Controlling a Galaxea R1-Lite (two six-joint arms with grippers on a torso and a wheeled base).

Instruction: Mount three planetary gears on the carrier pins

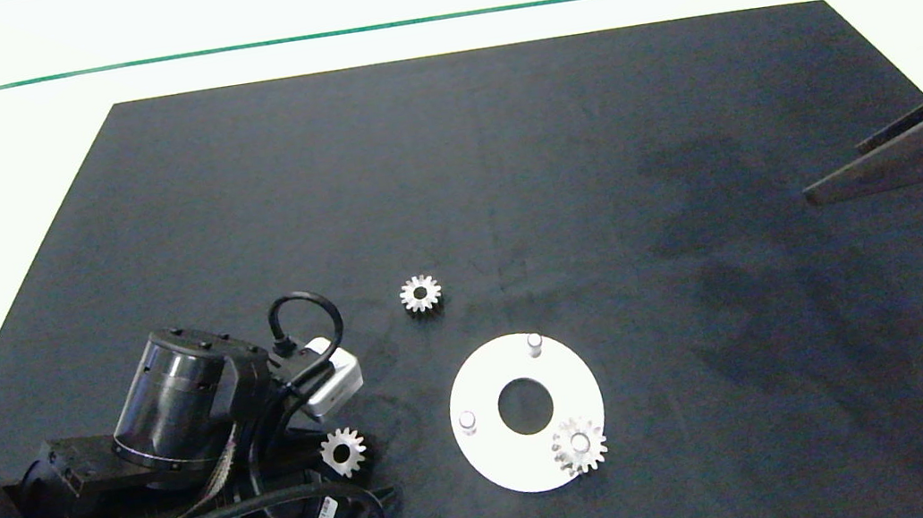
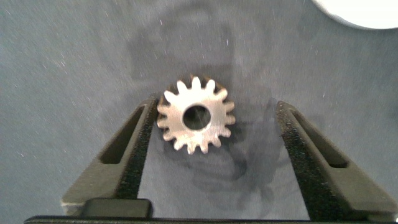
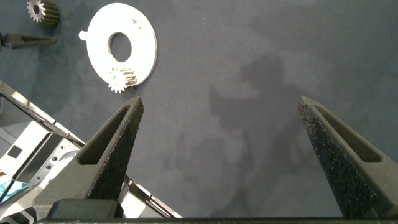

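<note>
- On the black mat [image 1: 502, 163] covering the counter, a white disc [image 1: 498, 453] lies flat with its large centre hole facing up.
- Two bare carrier pins stand upright on the disc: one at its far edge [image 1: 535, 342], one at its left side [image 1: 467, 421].
- One planetary gear [image 1: 580, 445] sits flat over the third pin at the disc's near right rim, bore axis vertical.
- A second gear [image 1: 420, 293] lies flat on the mat just beyond the disc, bore up, touching nothing.
- The third gear [image 2: 196, 116] lies flat on the mat left of the disc, bore pointing up.
- The left gripper [image 2: 211, 134] is down over this gear, jaws apart, one finger [image 2: 134, 149] right against its teeth, the other clear of it.
- The right gripper [image 3: 221, 155] hangs well off to the right, jaws wide apart, holding nothing.
</note>
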